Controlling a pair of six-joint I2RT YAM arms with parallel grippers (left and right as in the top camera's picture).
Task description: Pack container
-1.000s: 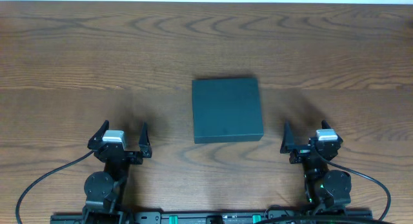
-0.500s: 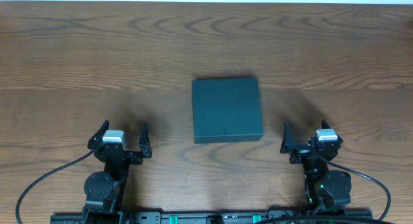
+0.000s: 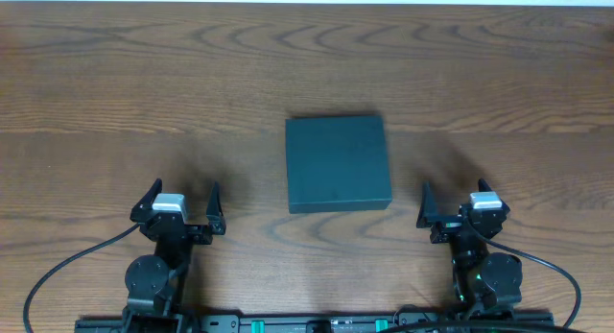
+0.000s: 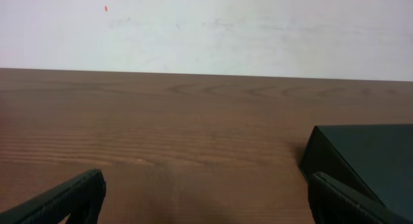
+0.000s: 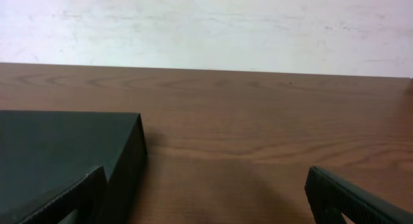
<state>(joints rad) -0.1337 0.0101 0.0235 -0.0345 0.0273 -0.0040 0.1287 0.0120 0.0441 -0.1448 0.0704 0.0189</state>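
The left hand (image 3: 184,194) hovers near the front edge of the brown surface (image 3: 144,74), its two fingers wide apart and holding nothing. To its right, in the middle of the surface, the dark green box (image 3: 338,164) lies flat with its lid shut, well apart from both hands. The right hand (image 3: 455,194) sits on the other side, fingers wide apart too, and empty. Nothing to put in the box shows anywhere. The lid looks snug, so a finger could slip off its edge and just shove the box along the smooth wood. If both hands reach in together, they might bump over the box.
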